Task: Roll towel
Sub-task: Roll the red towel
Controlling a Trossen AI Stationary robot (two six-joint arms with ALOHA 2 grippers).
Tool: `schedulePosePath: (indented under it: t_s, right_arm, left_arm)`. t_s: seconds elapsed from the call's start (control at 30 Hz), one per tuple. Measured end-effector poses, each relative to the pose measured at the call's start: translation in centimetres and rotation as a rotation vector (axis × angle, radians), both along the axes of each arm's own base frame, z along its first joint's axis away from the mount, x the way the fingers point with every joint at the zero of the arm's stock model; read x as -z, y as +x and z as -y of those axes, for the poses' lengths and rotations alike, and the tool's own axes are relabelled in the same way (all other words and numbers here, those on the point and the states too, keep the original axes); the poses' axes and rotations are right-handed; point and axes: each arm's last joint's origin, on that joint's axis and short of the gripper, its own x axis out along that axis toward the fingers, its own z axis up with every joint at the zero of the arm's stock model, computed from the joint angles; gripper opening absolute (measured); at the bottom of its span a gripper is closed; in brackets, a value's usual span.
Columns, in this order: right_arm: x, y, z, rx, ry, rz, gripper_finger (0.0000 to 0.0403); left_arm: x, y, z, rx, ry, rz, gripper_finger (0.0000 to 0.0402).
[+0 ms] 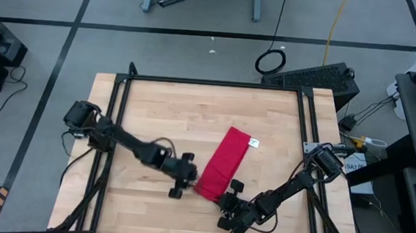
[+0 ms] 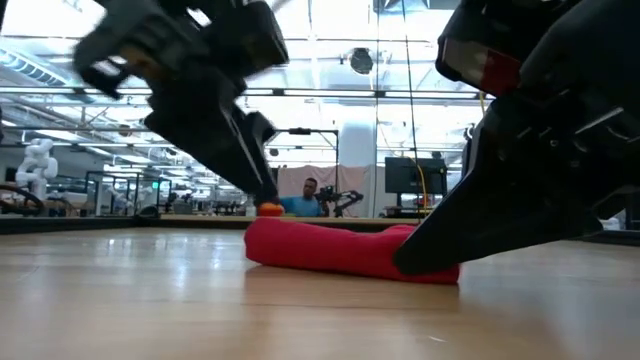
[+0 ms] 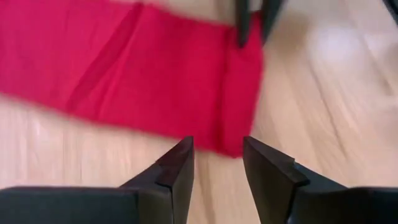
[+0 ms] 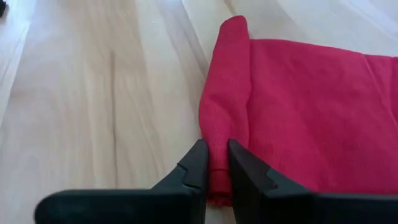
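Roll just started, grip is lopsided: risk of a skewed or slipping roll.
Towel (image 1: 224, 163) lies as a folded strip mid-table, near end turned into a small roll. Right gripper (image 4: 216, 167) is pinched onto that rolled end at one corner; left gripper (image 3: 216, 163) sits at the opposite corner, fingers apart, holding nothing. If only the right side drives, I'd expect the roll to cone, or the thin fold to pull free.

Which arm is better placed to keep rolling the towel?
Probably the right gripper: its fingers pinch the rolled end of the towel. The left gripper is open beside that end, holding nothing.
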Motion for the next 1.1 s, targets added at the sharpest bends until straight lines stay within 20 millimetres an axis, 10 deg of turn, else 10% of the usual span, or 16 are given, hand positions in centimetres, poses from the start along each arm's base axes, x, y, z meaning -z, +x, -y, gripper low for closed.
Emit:
schedulePosePath:
  t_s: [0.33,1.1]
  right_arm:
    - [0.0,0.0,0.0,0.024,0.021,0.014,0.0038]
    - [0.0,0.0,0.0,0.029,0.028,0.019,0.0038]
  left_arm:
    - [2.3,-1.2,5.8,0.105,0.379,0.165,0.0141]
    - [3.3,-0.5,5.2,0.153,0.377,0.152,0.0141]
